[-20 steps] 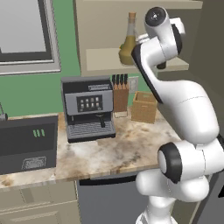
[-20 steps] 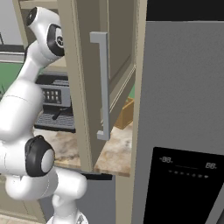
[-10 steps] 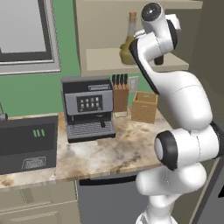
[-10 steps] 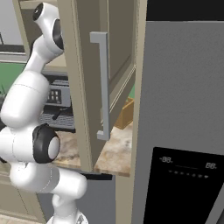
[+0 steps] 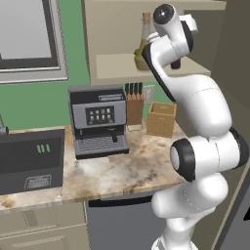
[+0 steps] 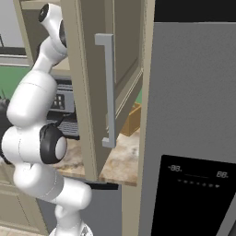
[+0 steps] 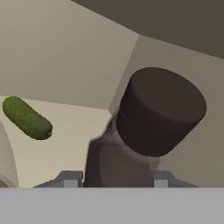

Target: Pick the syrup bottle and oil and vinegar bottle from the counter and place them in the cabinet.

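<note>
Reaching up into the cabinet (image 5: 117,29), the arm hides most of the syrup bottle (image 5: 175,63) on the flat tan shelf; the bulbous oil and vinegar bottle (image 5: 144,44) stands just beside it, above the marbled tabletop (image 5: 112,168). From the right base, the open cabinet door (image 6: 92,92) blocks the shelf. At the hand, the tool (image 7: 114,180) grips the syrup bottle's shoulders beneath its round black cap; a green pickle (image 7: 26,118) lies apart.

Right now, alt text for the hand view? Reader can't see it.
Close-up of the syrup bottle, dark brown with a black cap, standing between the gripper fingertips inside the beige cabinet. A small green pickle lies on the tan shelf to the left of the bottle.
</note>
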You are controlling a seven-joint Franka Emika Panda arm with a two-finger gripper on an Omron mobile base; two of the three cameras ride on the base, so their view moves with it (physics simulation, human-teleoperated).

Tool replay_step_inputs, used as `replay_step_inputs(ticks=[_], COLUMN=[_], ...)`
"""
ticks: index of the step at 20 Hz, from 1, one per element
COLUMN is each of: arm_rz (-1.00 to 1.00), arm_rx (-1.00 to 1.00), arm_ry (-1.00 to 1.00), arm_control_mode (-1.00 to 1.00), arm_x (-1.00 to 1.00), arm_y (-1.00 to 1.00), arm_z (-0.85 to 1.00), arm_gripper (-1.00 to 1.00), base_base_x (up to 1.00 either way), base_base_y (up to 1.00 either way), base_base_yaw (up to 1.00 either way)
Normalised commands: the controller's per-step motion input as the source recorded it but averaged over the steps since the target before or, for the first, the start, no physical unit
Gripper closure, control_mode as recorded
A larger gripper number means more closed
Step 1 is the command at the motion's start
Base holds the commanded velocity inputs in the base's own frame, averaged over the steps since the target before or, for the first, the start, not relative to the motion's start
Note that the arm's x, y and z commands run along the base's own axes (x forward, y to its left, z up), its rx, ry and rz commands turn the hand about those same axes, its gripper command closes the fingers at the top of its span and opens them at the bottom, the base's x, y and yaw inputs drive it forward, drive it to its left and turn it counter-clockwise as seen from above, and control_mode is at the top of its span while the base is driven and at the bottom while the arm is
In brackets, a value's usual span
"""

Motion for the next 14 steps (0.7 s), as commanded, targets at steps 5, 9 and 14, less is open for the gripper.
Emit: replay_step_inputs(ticks=[5, 9, 14], arm_rz=[0.00, 0.00, 0.01], arm_rx=[-0.05, -0.01, 0.00], arm_ry=[-0.08, -0.09, -0.07], arm_control_mode=[-1.00, -1.00, -1.00], arm_x=[0.10, 0.00, 0.00], arm_y=[0.00, 0.00, 0.00], arm_z=[-0.06, -0.10, -0.20], arm_gripper=[1.00, 1.00, 1.00], base_base_x=[0.00, 0.00, 0.00], base_base_y=[0.00, 0.00, 0.00], base_base_yaw=[0.00, 0.00, 0.00])
